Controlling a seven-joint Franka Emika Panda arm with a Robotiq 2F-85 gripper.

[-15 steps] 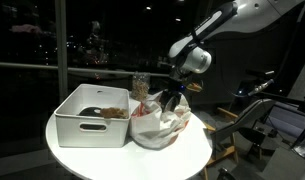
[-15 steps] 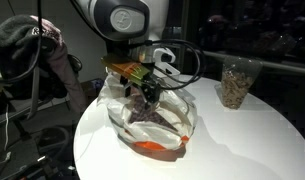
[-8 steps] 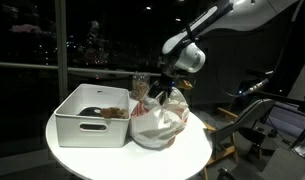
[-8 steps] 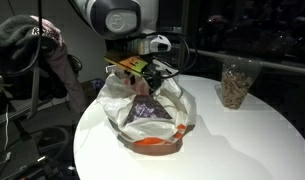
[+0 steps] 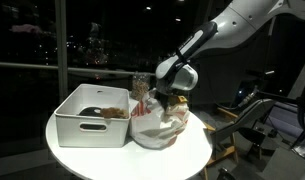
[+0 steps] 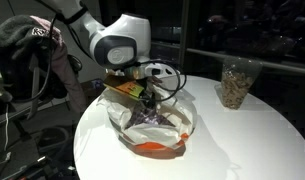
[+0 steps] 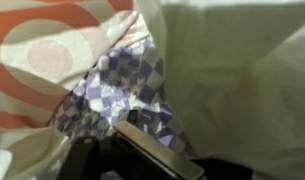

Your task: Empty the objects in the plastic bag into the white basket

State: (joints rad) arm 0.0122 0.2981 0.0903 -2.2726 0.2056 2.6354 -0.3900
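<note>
Reaching down into the plastic bag (image 5: 160,125), the gripper (image 5: 164,98) is seen buried in the bag's open mouth, with the arm bent over it from above. The bag is set on the round table (image 5: 197,150), just beside the white basket (image 5: 92,130). Whether it touches the basket wall cannot be told. A few items (image 5: 104,112) are already lying in the basket, so the task is judged partly done.

In the wrist view a purple-and-white checkered packet (image 7: 127,85) is shown low in the bag. A dark finger (image 7: 157,150) is close against it, and the film with its red rings (image 7: 42,60) is bunched to one side. Whether the jaws are closed on the packet or parted around it cannot be told: the tips are hidden by the film in both exterior views and cut off in the wrist view.

Now the risks.
- **Pinched film:** if film is caught together with the packet, the whole bag is likely to be lifted and dragged. Whatever lies at its bottom could then be spilled onto the table instead of into the basket.
- **Lost grip:** the packet looks soft and slick, so a shallow grip may be lost on the way up, short of the basket rim.
- **Sliding bag:** nothing is seen holding the bag down, so a sideways pull could send it sliding toward the table edge.
- **Pouch:** a clear plastic pouch is stood well apart from the bag and is not thought to be threatened.
</note>
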